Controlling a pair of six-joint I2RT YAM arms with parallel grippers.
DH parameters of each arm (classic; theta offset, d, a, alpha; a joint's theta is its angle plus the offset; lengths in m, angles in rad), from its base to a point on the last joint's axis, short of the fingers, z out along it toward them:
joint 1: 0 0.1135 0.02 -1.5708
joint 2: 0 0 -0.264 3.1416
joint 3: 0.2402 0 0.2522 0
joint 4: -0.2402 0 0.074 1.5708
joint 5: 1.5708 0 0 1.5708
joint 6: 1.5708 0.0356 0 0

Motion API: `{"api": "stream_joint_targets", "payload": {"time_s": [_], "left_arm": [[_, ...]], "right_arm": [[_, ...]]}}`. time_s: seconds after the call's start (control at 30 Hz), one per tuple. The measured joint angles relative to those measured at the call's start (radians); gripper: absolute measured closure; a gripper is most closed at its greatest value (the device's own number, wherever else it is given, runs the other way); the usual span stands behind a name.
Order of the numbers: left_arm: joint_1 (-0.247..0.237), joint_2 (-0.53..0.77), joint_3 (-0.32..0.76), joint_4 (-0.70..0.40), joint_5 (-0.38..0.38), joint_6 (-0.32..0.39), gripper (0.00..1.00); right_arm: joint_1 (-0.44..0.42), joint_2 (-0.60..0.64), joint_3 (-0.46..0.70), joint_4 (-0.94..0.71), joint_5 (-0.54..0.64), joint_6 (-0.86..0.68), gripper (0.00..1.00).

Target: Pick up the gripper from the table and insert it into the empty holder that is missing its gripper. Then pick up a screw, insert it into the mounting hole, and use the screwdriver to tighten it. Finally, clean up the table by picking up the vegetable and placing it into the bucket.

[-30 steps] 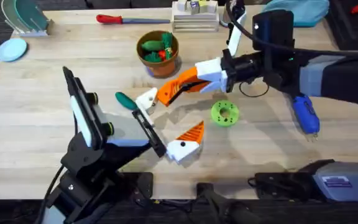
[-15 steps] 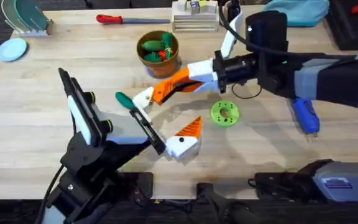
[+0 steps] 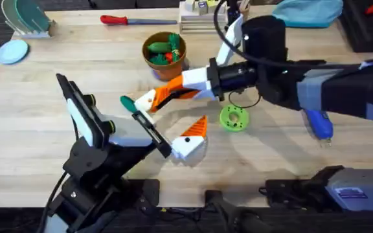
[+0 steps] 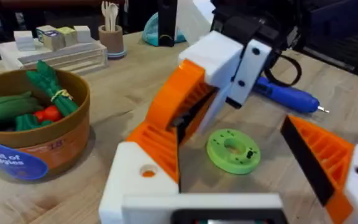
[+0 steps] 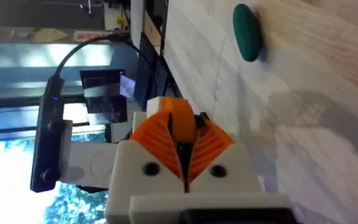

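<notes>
Wooden worktop. My right end effector hangs near the green vegetable, fingers pressed together, holding the loose gripper finger. My left end effector stands wide.

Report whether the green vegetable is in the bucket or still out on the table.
Out. The vegetable lies on the table, apart from the bucket, near the right pincer.

red-handled screwdriver, green disc, cup
</notes>
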Motion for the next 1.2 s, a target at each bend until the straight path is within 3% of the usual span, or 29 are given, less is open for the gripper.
{"api": "stream_joint_targets", "payload": {"time_s": [0.13, 0.53, 0.7, 0.87, 0.97, 1.03, 1.2], "left_arm": [[0.0, 0.0, 0.0, 0.0, -0.005, -0.007, 0.007], [0.006, 0.009, 0.0, -0.004, -0.038, -0.029, 0.007], [0.006, 0.008, 0.0, -0.004, -0.036, -0.027, 0.008], [0.004, 0.008, 0.0, 0.0, -0.016, -0.007, 0.008], [-0.007, 0.006, 0.0, 0.004, 0.031, 0.007, 0.008], [-0.017, 0.006, 0.0, 0.005, 0.054, 0.012, 0.007], [-0.018, 0.006, 0.0, 0.006, 0.082, 0.018, 0.007]], "right_arm": [[0.039, 0.02, 0.0, 0.032, 0.008, 0.001, 0.994], [0.047, 0.077, 0.0, 0.12, 0.001, 0.025, 0.992], [0.044, 0.078, 0.0, 0.12, -0.009, 0.03, 0.886], [0.022, 0.101, 0.0, 0.17, -0.063, 0.03, 0.655], [0.024, 0.112, 0.0, 0.194, -0.101, 0.029, 0.305], [0.032, 0.112, 0.0, 0.197, -0.124, 0.029, 0.163], [0.038, 0.112, 0.0, 0.218, -0.153, 0.035, 0.083]]}}
